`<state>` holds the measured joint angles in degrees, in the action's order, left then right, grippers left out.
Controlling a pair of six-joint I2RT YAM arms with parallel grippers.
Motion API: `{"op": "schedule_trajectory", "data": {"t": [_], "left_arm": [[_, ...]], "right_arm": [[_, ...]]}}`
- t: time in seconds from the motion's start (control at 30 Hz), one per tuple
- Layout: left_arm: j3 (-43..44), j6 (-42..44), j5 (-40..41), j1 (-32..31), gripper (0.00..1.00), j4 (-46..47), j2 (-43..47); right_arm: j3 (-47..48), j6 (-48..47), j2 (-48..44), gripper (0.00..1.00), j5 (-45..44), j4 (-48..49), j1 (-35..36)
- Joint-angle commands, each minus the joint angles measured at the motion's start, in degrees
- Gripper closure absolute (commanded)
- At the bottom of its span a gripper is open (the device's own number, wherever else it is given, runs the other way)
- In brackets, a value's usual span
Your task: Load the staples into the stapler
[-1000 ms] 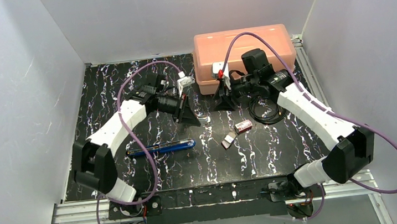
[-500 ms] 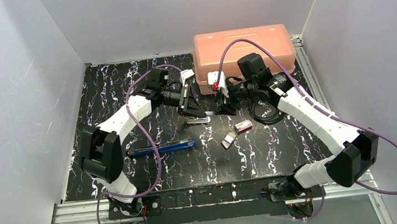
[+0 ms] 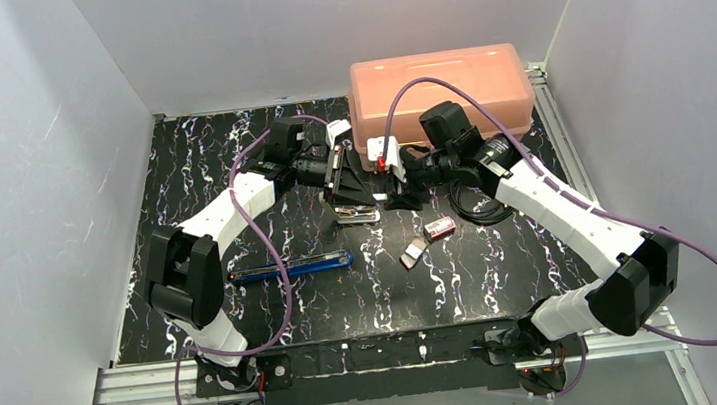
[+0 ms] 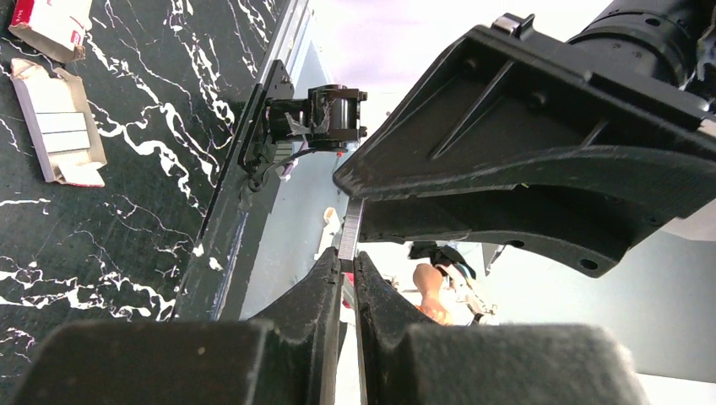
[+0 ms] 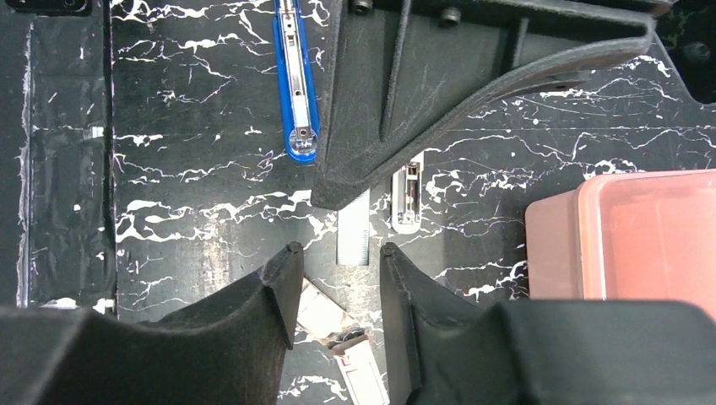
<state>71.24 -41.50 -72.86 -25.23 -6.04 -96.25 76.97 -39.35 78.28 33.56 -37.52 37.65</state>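
My left gripper (image 4: 348, 257) is shut on a thin silvery strip of staples (image 4: 350, 228), which sticks out past its tips. In the right wrist view the strip (image 5: 353, 237) hangs in the air just ahead of my open right gripper (image 5: 338, 251), in line with the gap between its fingers. From above, the left gripper (image 3: 353, 191) and right gripper (image 3: 392, 191) meet tip to tip at mid-table. The blue stapler (image 3: 291, 267) lies open on the mat, also seen in the right wrist view (image 5: 295, 84). The red staple box (image 3: 440, 226) and its pale tray (image 3: 413, 253) lie near it.
A small silvery metal piece (image 3: 359, 218) lies on the mat under the grippers, also in the right wrist view (image 5: 406, 198). An orange lidded box (image 3: 438, 84) stands at the back. A coiled black cable (image 3: 481, 208) lies under the right arm.
The left gripper has swung right and up with the strip, and the right gripper has moved left to meet it. The silvery metal piece now shows on the mat.
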Motion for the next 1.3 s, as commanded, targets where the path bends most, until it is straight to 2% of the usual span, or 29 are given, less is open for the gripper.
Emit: {"op": "schedule_trajectory", "data": {"t": [0.0, 0.17, 0.37, 1.27], "left_arm": [[-0.3, -2.0, -2.7, 0.2, 1.00, 1.3, -0.5], [-0.7, -2.3, -2.8, 0.2, 1.00, 2.0, -0.5], [-0.9, -2.0, -2.7, 0.2, 1.00, 1.9, -0.6], [-1.4, -1.8, -2.7, 0.2, 1.00, 2.3, -0.8]], "right_arm": [[0.7, -0.5, 0.4, 0.57, -0.9, 1.1, 0.7], [0.4, -0.3, 0.5, 0.62, -1.6, 1.7, 0.8], [0.6, -0.2, 0.5, 0.65, -1.9, 1.8, 1.0], [2.3, 0.5, -0.2, 0.67, -0.5, 1.3, 1.0]]}}
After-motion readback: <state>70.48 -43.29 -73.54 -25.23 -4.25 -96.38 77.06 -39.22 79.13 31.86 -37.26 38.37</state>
